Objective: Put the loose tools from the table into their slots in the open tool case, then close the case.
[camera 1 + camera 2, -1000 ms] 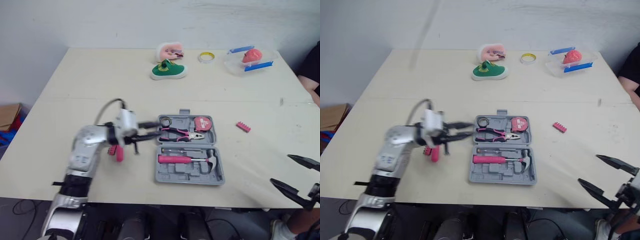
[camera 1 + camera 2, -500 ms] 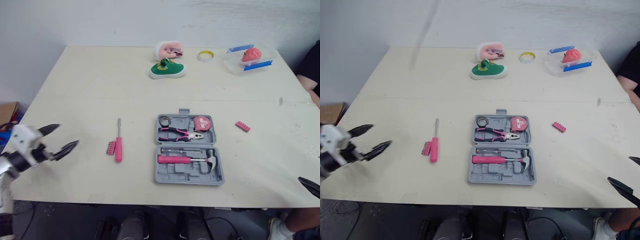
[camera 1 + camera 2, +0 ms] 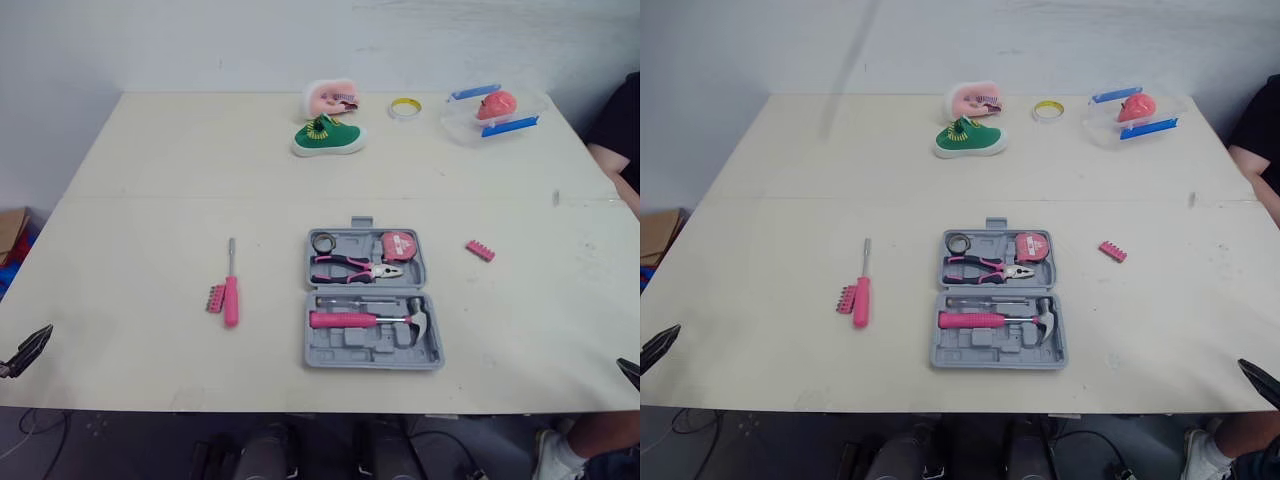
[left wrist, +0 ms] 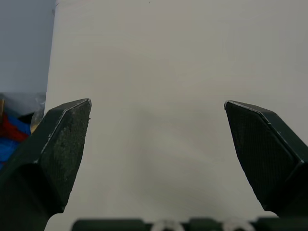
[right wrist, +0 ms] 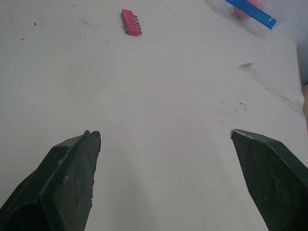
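Left end effector (image 4: 156, 106) sits way out at the table's (image 3: 150, 150) 8 o'clock corner, fingers spread wide, nothing in them, just bare tabletop in front of it in the wrist view.

Next up, the screwdriver (image 3: 231, 295) lies loose on the table at about 9 o'clock from the case, pink handle toward the near edge, shaft pointing to 12. A little bit rack (image 3: 214, 298) sits right against the handle on its 9 o'clock side.

The case (image 3: 350, 352) is around the middle of the table, open and lying flat. The 12 o'clock half has the pliers (image 3: 355, 267) and a tape measure (image 3: 398, 246), the 6 o'clock half has the hammer (image 3: 365, 320).

A second bit rack (image 3: 479, 250) lies loose at roughly 2 o'clock from the case, well apart from it.

Along the far edge, at about 12 to 1 o'clock from the case: a green shoe (image 3: 328, 137), a tape roll (image 3: 404, 107) and a clear tub (image 3: 490, 110).

Right end effector (image 5: 164, 134) is out at the table's 4 o'clock corner, also wide open and empty, with that second bit rack ahead of it in its wrist view.
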